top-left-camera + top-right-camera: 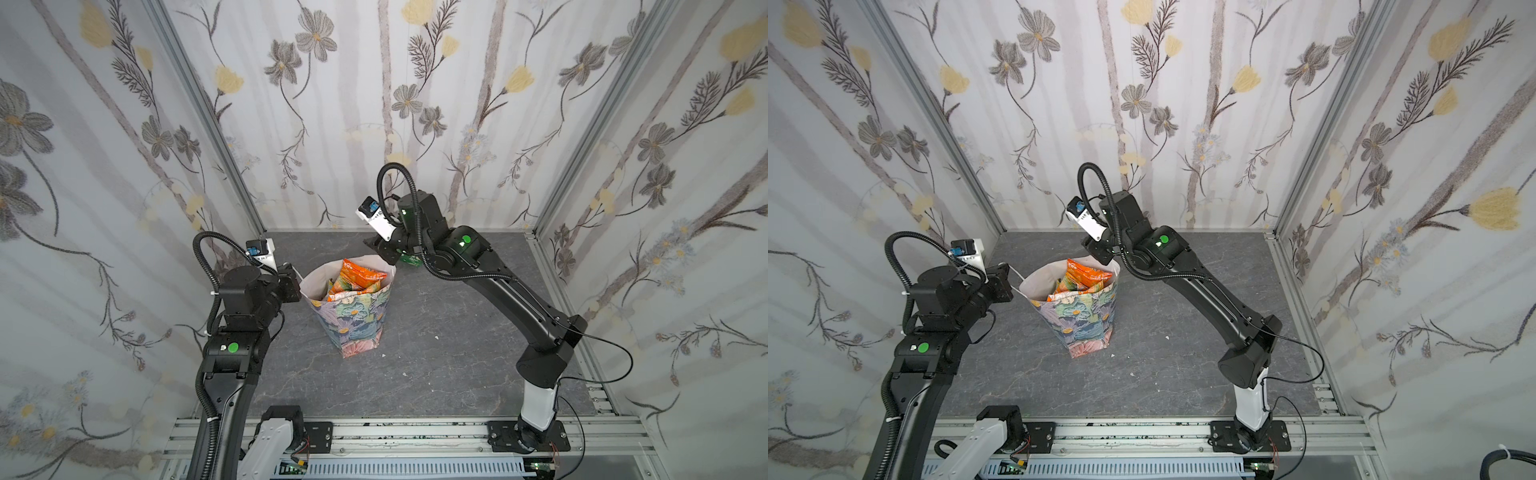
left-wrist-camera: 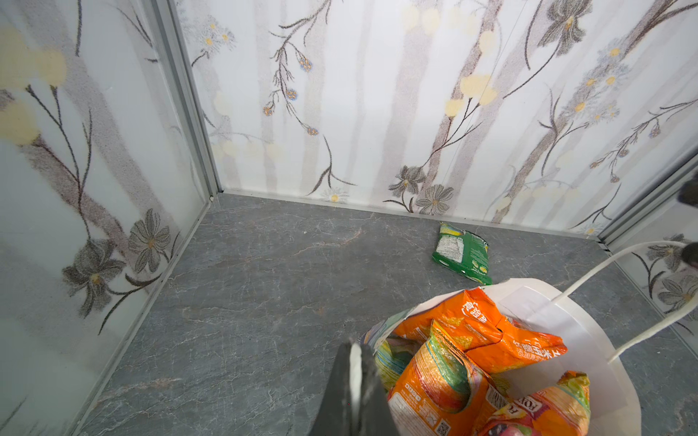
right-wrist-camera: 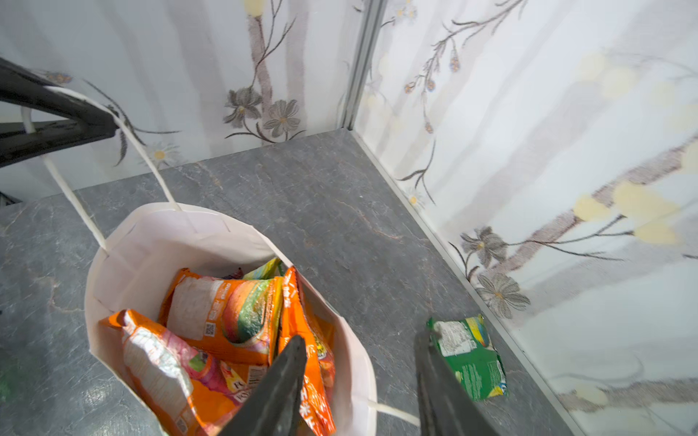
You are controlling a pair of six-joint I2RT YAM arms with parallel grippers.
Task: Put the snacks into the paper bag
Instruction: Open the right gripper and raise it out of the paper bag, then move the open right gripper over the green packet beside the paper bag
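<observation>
One green packet [image 1: 409, 259] lies right of the paper bag [image 1: 357, 324] in a top view, beside my empty, part-open right end effector [image 3: 360, 339]; left end effector [image 2: 355, 347] pinches the handle [image 3: 143, 158].

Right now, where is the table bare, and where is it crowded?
Free: the tabletop between the paper bag and the front rail, and the far left corner. Crowded: the bag's mouth, with the left gripper on its handle, the right gripper over its rim, and the green packet behind.
</observation>
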